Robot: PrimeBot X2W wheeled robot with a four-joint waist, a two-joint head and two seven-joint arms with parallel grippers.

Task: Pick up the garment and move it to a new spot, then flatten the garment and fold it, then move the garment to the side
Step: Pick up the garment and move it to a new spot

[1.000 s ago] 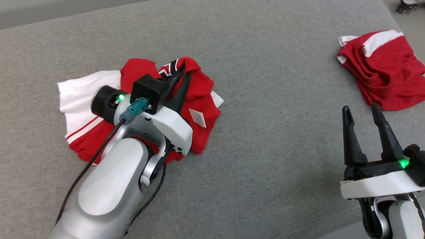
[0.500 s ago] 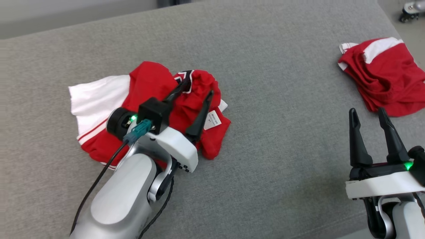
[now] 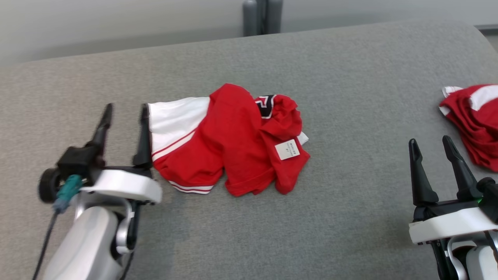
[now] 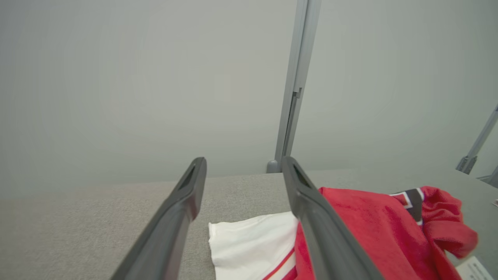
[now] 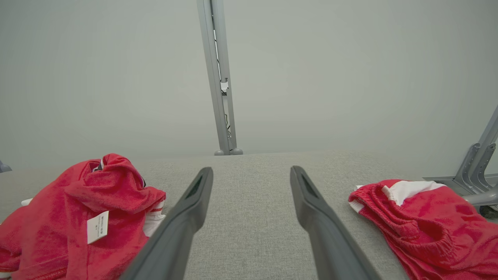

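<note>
While the left end effector point(image 3: 126, 108) stands released, its two dark fingers spread wide and gripping nothing, the garment point(image 3: 233, 144) lies bunched on the grey table point(image 3: 350, 97) just to the right of it; the garment's long axis runs crosswise, from that end effector out toward the right, dipping slightly nearer the robot at its far end; its white part with red stripes points at the left end effector, and the white edge sits right by the end effector's right finger, though whether they touch cannot be told; its crumpled red part, with a dark-and-white patch and a white label point(image 3: 287, 149) turned up, is the end farthest from that end effector. In the left wrist view the white edge shows between the fingers and the red cloth passes behind the right one. The right end effector point(image 3: 429, 140) is also released and empty, well to the right of the left end effector, beyond the garment; a second red-and-white garment point(image 3: 474, 120) lies farther right still.
</note>
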